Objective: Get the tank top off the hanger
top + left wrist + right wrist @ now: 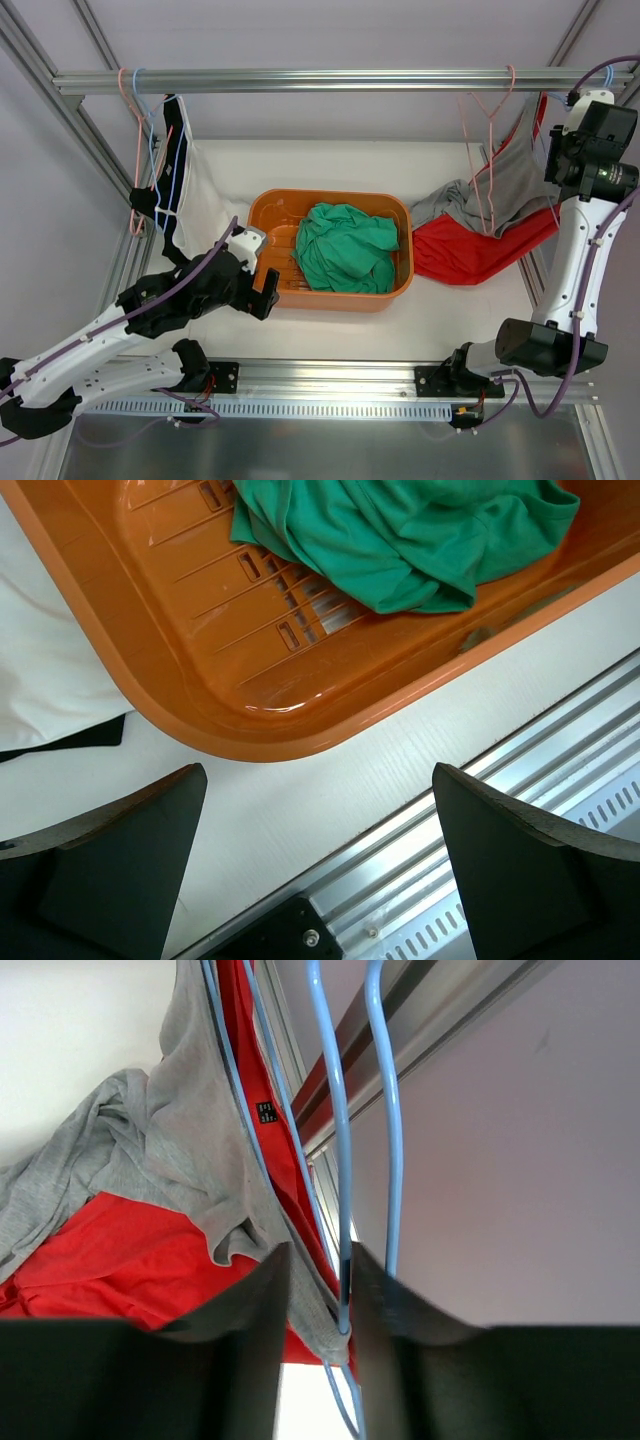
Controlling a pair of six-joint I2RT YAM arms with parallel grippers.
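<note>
Grey fabric tank top is not yet off. Its strap sits looped on the light-blue wire hanger at the right end of the aluminium rail, and its body trails down to the white table, lying partly over a red garment.

Right gripper is raised to the hanger. Its jaws stand close together, with the blue wire and the grey hem in the narrow gap. Whether they actually pinch either cannot be told.

Left gripper hangs with jaws wide apart and empty, just outside the near corner of the orange plastic basket, which holds a crumpled green garment.

Assessment: early stage, nothing freed. Outstanding: slip the strap off the hanger and draw the garment clear. The thin pink wire hanger alongside looks a likely snag.
</note>
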